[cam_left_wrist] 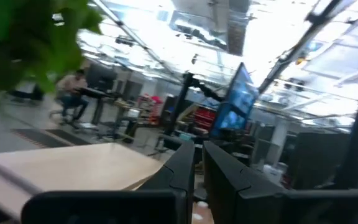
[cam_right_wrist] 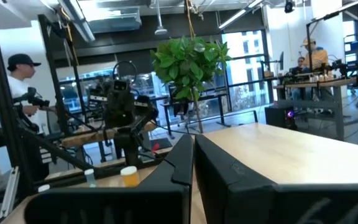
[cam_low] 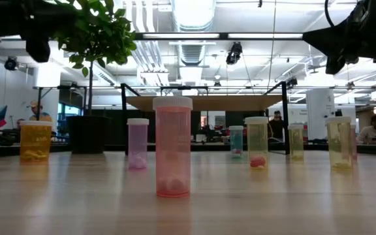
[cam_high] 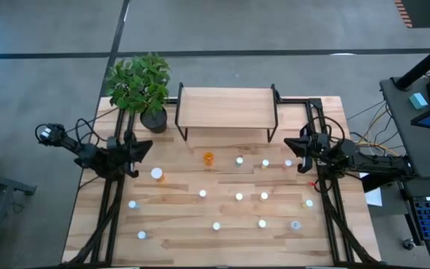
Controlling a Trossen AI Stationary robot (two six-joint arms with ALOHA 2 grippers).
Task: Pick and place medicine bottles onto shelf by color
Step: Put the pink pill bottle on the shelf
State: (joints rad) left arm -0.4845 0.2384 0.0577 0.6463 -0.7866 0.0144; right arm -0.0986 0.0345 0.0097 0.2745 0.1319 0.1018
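Several medicine bottles with pale caps stand upright and scattered on the wooden tabletop. Among them are a small orange one (cam_high: 208,158), a larger one (cam_high: 157,174) and, in the low view, a pink one (cam_low: 173,147) closest to the camera. The shelf (cam_high: 226,108), light wood on black legs, stands at the far middle with nothing on its top. My left gripper (cam_high: 146,149) hangs shut above the table's left side, beside the plant. My right gripper (cam_high: 290,146) hangs shut above the right side, near the shelf's right end. In the wrist views both finger pairs (cam_left_wrist: 199,144) (cam_right_wrist: 192,138) lie together, holding nothing.
A potted plant (cam_high: 140,86) stands at the far left beside the shelf. Black frame rails (cam_high: 107,209) (cam_high: 334,209) run along both sides of the table. People sit and stand in the room beyond the table (cam_right_wrist: 17,93).
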